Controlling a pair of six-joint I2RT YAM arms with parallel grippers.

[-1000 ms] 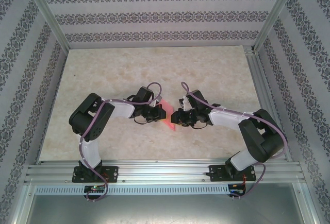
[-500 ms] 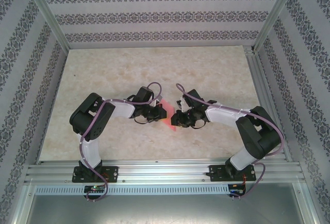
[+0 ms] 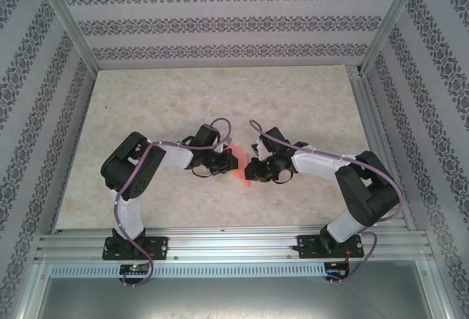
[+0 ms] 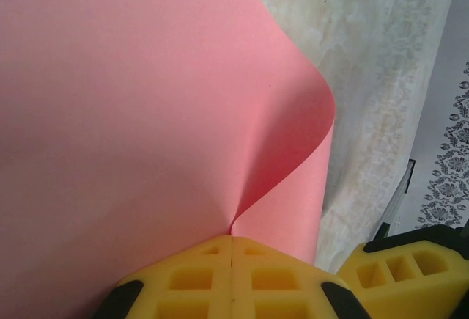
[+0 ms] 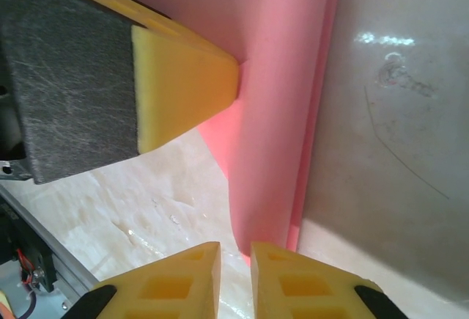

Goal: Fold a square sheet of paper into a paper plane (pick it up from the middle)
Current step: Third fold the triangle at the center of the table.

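Observation:
The pink-red square sheet of paper [image 3: 241, 173] hangs between my two grippers above the table's middle, bent over on itself in a loose curl [image 4: 146, 114]. My left gripper [image 4: 232, 240] is shut on the sheet's edge where the two layers meet; its yellow fingers [image 5: 187, 84] pinch the paper from the left in the right wrist view. My right gripper [image 5: 235, 257] stands just below the sheet's lower end [image 5: 278, 114], its jaws a narrow gap apart with bare table showing between them. In the top view the left gripper [image 3: 229, 162] and right gripper [image 3: 251, 170] nearly meet. The paper plane is out of view.
The beige marbled table [image 3: 220, 92] stretches to the back and to both sides of the grippers. Patterned walls and metal posts [image 3: 69, 22] enclose it. An aluminium rail [image 3: 234, 242] carrying both arm bases runs along the near edge.
The right arm has shifted slightly left toward the paper and its jaws have narrowed a little. The left arm and its grip on the sheet have not moved.

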